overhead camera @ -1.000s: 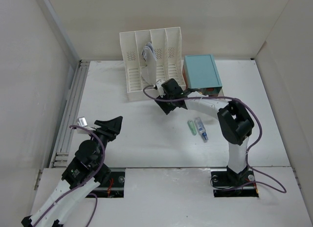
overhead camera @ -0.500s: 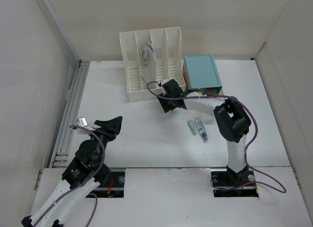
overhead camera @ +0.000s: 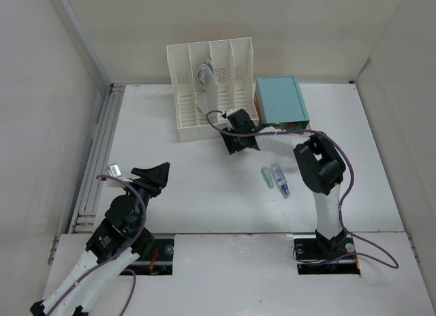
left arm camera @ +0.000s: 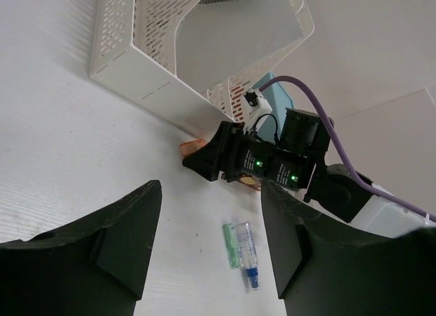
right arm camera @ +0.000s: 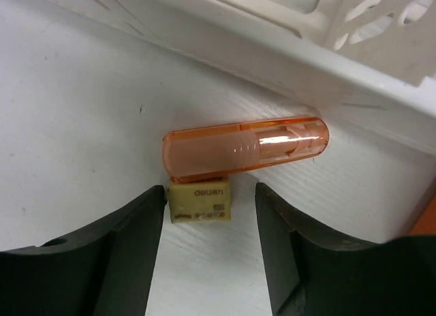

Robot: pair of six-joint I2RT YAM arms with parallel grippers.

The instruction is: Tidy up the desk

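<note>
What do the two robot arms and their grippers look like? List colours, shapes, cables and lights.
The left arm and right arm have white links joined by black joint housings, with a purple cable looping along each. The left gripper and right gripper are matte black, with broad, wedge-shaped fingers. The right wrist carries a white plug and two small green lights.

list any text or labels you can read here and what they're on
"deli": on the small cream eraser; the letters after it are blurred.
Finer print under it on the eraser: too small to read.
Orange tube, green tube, blue-tipped tube: no readable text.
</note>
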